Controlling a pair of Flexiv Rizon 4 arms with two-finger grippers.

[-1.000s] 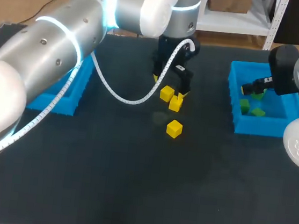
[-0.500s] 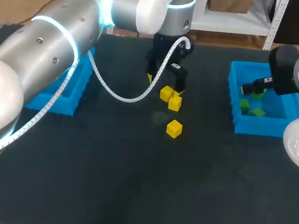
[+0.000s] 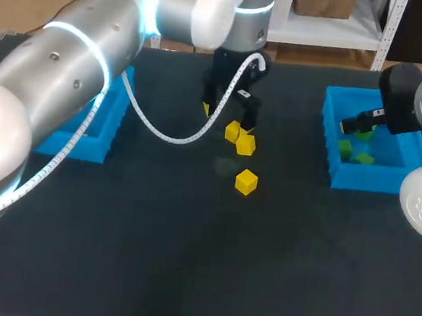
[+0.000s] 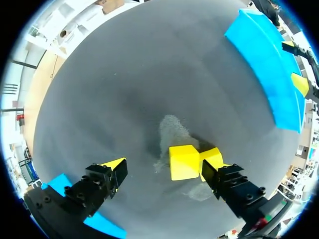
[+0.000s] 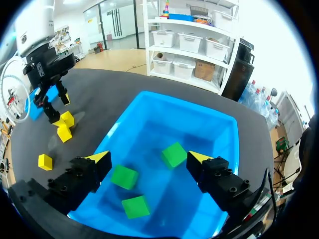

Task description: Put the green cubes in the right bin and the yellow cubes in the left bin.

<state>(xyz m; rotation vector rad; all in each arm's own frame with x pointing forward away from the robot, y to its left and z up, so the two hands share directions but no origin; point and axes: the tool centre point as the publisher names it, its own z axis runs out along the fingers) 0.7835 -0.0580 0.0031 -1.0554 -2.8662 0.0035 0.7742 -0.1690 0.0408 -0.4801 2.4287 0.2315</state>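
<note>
While my left claw [image 4: 162, 169] hangs released, yellow cube [image 4: 184, 162] lies below between tips, off-centre (second cube [image 4: 215, 155] touching behind it); left arm nearer.

Three small green cubes [image 5: 174, 154] lie loose inside the blue plastic right bin [image 5: 209, 129]; three small yellow cubes [image 3: 246, 181] rest between it and the blue left bin [image 3: 109, 135], two touching, one apart
</note>
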